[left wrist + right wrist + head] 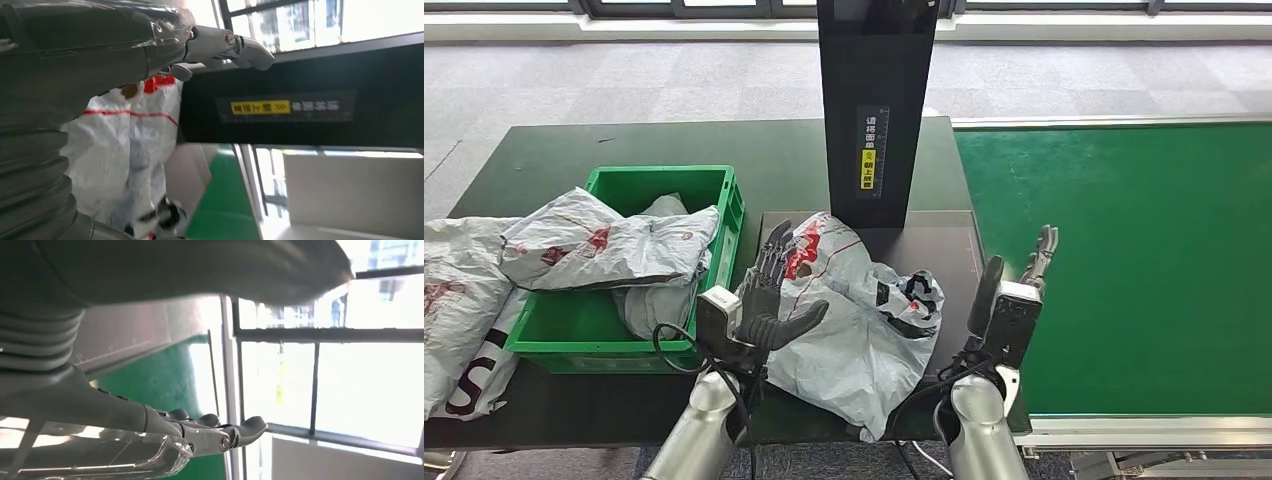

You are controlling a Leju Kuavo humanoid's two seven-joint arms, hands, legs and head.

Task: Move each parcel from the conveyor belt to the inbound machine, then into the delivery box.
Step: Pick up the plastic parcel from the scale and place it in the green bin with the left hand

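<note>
Left hand [769, 295] is spread open above the parcel [854, 330], holding nothing — right hand [1019, 285] also open and empty, belt [1124, 260] just beyond it.

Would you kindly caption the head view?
Left hand open above a white parcel on the inbound machine; right hand open.

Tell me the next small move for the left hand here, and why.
Probably close the left hand on the near edge of the white parcel. The parcel lies on the inbound machine's platform under the dark scanner column, the hand is spread open above its left side, and the green delivery box sits just to the left.
</note>
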